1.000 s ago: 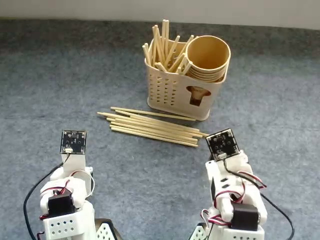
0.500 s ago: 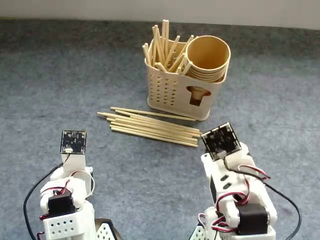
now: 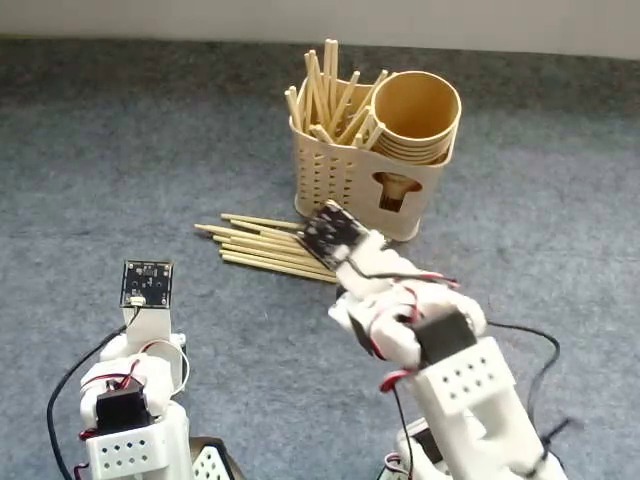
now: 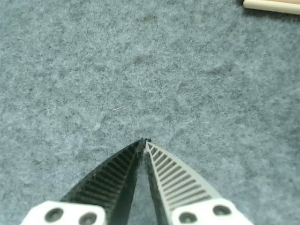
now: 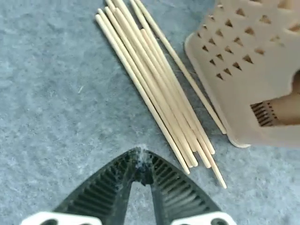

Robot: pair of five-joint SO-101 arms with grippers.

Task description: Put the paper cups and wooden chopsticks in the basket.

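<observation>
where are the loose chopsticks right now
In the high view the loose chopsticks lie flat in a bundle on the arms' side of the basket, with the right gripper close beside one end.

Surface: grey-blue carpet (image 3: 110, 150), fuzzy and matted, flecked with lint
Far edge: a strip of plain pale wall (image 3: 150, 15)
Light: soft, even

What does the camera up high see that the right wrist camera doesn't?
From up high: the paper cups and the upright chopsticks inside the basket, plus the left arm. From the right wrist: the right gripper, shut, close to the loose chopsticks. Shared: the basket and the loose chopsticks lying on the grey mat.
</observation>
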